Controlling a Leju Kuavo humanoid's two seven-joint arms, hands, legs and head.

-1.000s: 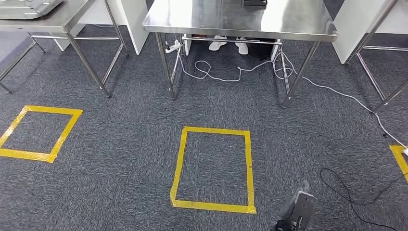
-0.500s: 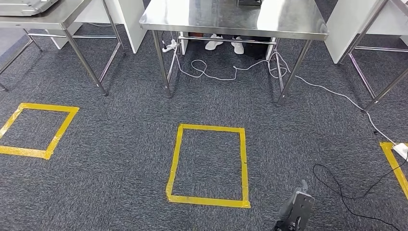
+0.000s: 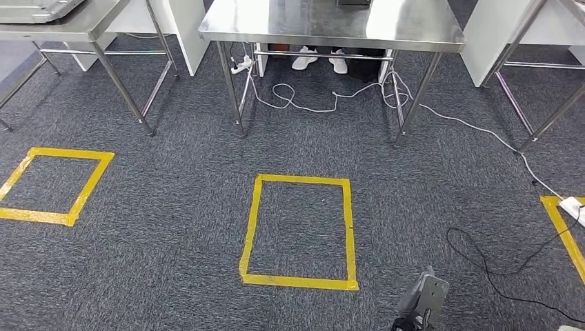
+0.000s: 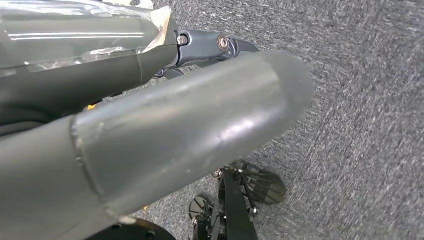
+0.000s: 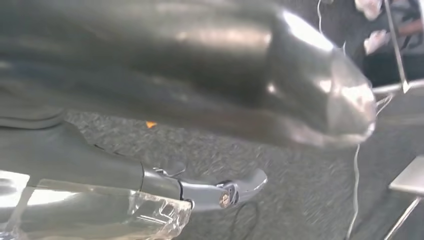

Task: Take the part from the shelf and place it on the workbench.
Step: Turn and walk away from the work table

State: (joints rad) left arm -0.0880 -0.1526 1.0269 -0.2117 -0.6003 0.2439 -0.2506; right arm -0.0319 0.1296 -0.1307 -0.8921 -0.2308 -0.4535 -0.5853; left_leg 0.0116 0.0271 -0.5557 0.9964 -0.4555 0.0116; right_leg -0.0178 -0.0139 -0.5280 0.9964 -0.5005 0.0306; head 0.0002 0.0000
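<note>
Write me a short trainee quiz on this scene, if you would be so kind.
1. True or false: a white cable lies on the carpet under the steel table.
2. What shows beyond the table's legs? A. white shoes B. a bucket C. a red box
3. Fill in: the tape square straight ahead is ___.
Key: 1 true; 2 A; 3 yellow.

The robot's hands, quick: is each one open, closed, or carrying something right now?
Left hand: open and empty.
Right hand: open; the picture is blurred, and no held part is visible.
</note>
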